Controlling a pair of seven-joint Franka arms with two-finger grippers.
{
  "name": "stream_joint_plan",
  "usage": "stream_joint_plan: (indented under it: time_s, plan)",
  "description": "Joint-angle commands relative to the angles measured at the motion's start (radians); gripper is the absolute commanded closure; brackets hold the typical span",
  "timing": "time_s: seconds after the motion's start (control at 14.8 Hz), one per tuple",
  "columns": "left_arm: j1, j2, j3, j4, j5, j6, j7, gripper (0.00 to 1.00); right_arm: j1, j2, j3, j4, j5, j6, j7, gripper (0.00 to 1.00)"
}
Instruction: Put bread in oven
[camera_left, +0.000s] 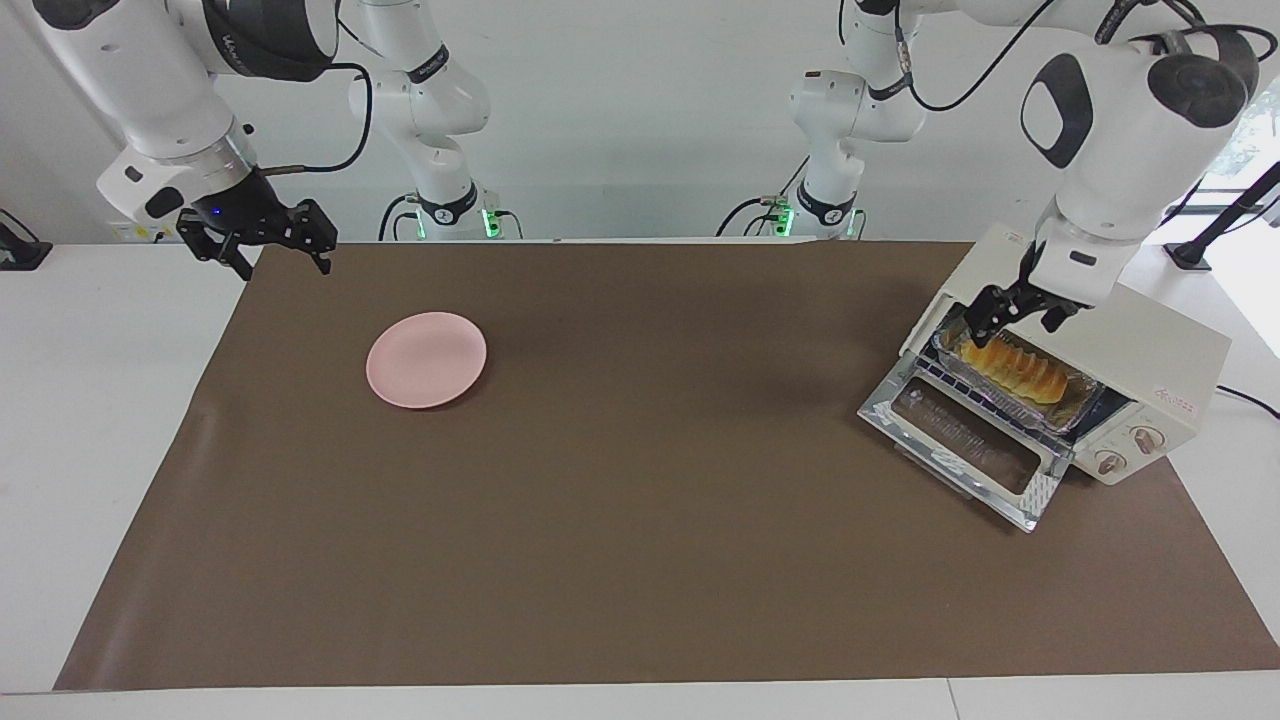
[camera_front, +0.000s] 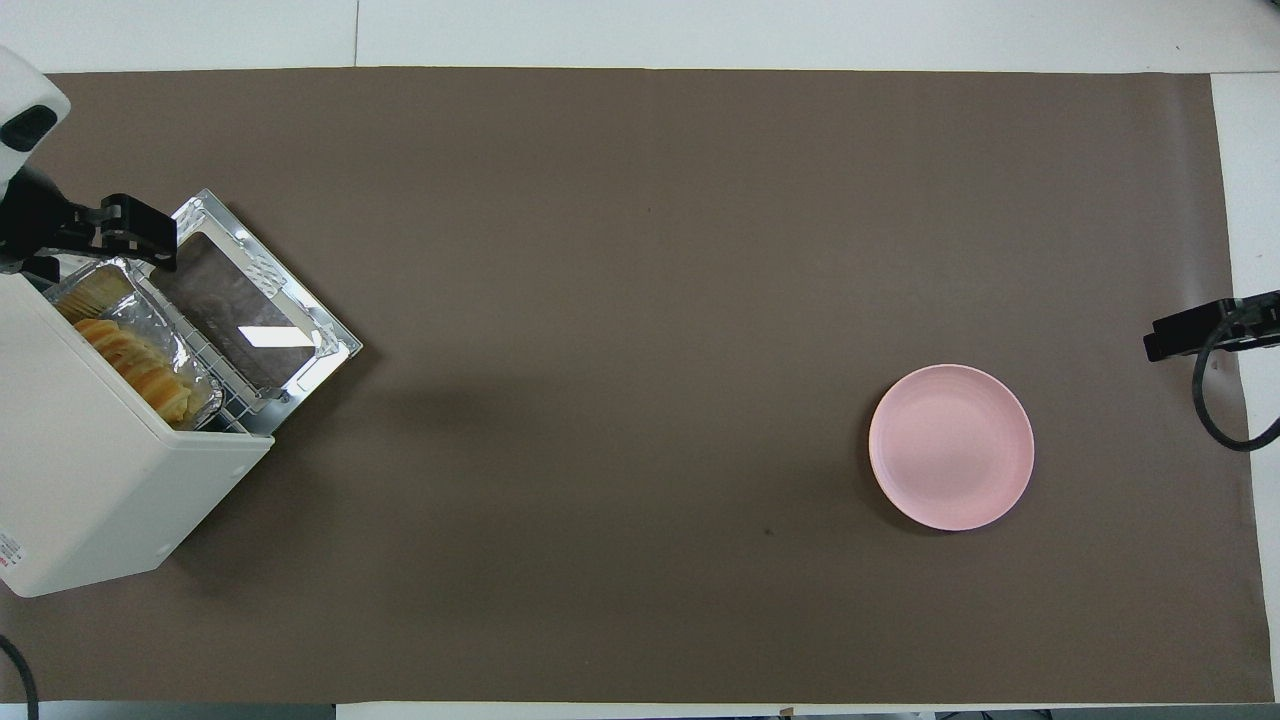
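Note:
The cream-white oven (camera_left: 1170, 360) stands at the left arm's end of the table with its glass door (camera_left: 975, 445) dropped open. The yellow-orange ridged bread (camera_left: 1012, 367) lies in a silver foil tray (camera_left: 1078, 398) on the wire rack, in the oven's mouth. My left gripper (camera_left: 1018, 318) is open just above the bread and tray, by the oven's opening. The overhead view shows the oven (camera_front: 90, 480), the bread (camera_front: 135, 365) and the left gripper (camera_front: 100, 245). My right gripper (camera_left: 255, 240) is open and empty, waiting above the table edge at the right arm's end.
A round pink plate (camera_left: 426, 359) sits empty on the brown mat (camera_left: 640, 520), toward the right arm's end; it also shows in the overhead view (camera_front: 951, 446). The open oven door (camera_front: 255, 310) juts out over the mat.

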Motion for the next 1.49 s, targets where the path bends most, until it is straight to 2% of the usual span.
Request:
stream_joint_plan:
  time_s: [0.0, 0.14, 0.2, 0.27, 0.34, 0.88, 1.22, 1.35, 1.42]
  plan:
    - [-0.01, -0.098, -0.005, -0.023, -0.018, -0.1, 0.095, 0.0, -0.012, -0.013, 0.007, -0.015, 0.0, -0.004, -0.018, 0.0]
    - [0.031, -0.135, -0.064, -0.02, -0.018, -0.157, 0.098, 0.0, -0.01, -0.013, 0.007, -0.015, 0.0, -0.004, -0.018, 0.0]
    - [0.166, -0.141, -0.194, -0.026, -0.02, -0.158, 0.095, 0.0, -0.012, -0.013, 0.007, -0.015, 0.0, -0.004, -0.018, 0.0]
    - [0.254, -0.139, -0.276, -0.035, -0.046, -0.134, 0.091, 0.0, -0.012, -0.013, 0.007, -0.015, 0.0, -0.004, -0.018, 0.0]
    - [0.281, -0.139, -0.293, -0.035, -0.07, -0.126, 0.089, 0.0, -0.01, -0.013, 0.007, -0.015, 0.0, -0.004, -0.018, 0.0]
    - [0.299, -0.144, -0.29, -0.057, -0.07, -0.111, 0.072, 0.0, -0.01, -0.013, 0.007, -0.015, 0.0, -0.004, -0.018, 0.0]
    - [0.286, -0.123, -0.292, 0.009, -0.052, -0.129, 0.074, 0.0, -0.01, -0.013, 0.007, -0.015, 0.0, -0.004, -0.018, 0.0]
    - [0.238, -0.129, -0.298, -0.041, -0.034, -0.079, 0.074, 0.0, -0.01, -0.013, 0.007, -0.015, 0.0, -0.004, -0.018, 0.0]
    - [0.217, -0.147, -0.3, -0.107, -0.032, -0.053, 0.074, 0.0, -0.012, -0.013, 0.007, -0.015, 0.0, -0.004, -0.018, 0.0]
